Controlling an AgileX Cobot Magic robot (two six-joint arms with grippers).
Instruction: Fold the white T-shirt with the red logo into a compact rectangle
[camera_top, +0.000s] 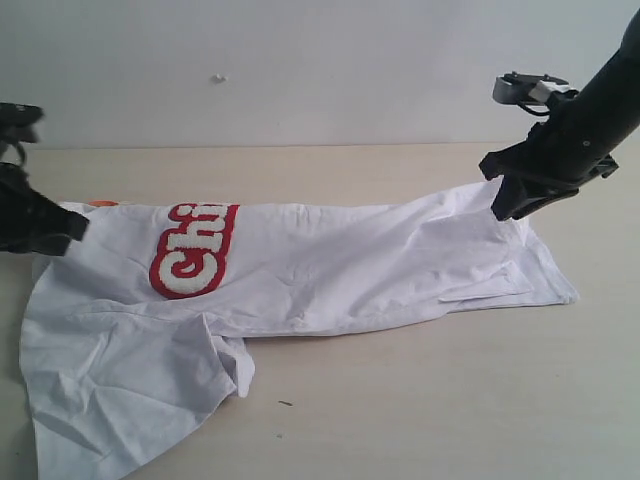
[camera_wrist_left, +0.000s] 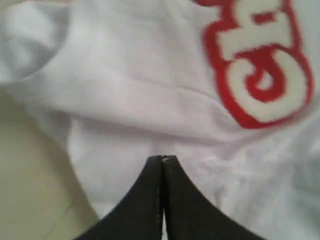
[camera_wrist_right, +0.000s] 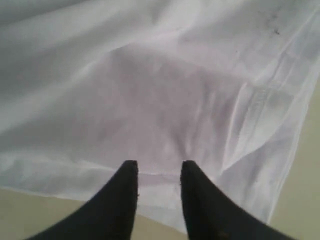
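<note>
On your left, the left gripper (camera_top: 62, 226) sits at the left edge of the white T-shirt (camera_top: 330, 270). The exterior view shows you only a dark block there. Its own wrist view settles the matter: the two fingers are pressed tip to tip, with no cloth seen between them, over white fabric near the red logo (camera_top: 195, 250). That wrist view gives you just a fuzzy, blurred "C" and part of the next letter. The exterior view shows "Ch" and a cut-off stroke, with the rest lost under a fold. A bit of orange (camera_top: 103, 203) peeks out at the far left edge, visible from outside only

The shirt lies on the pale table (camera_top: 420, 400) as a long wrinkled band running left to right, with a wide flap spilling toward the near left corner

On your right, the right gripper (camera_top: 507, 208) hangs over the shirt's right end. From outside you cannot tell how its jaws stand. Its wrist view shows them a little apart, gripping nothing, with smooth cloth and a stitched hem (camera_wrist_right: 260, 107) below
</note>
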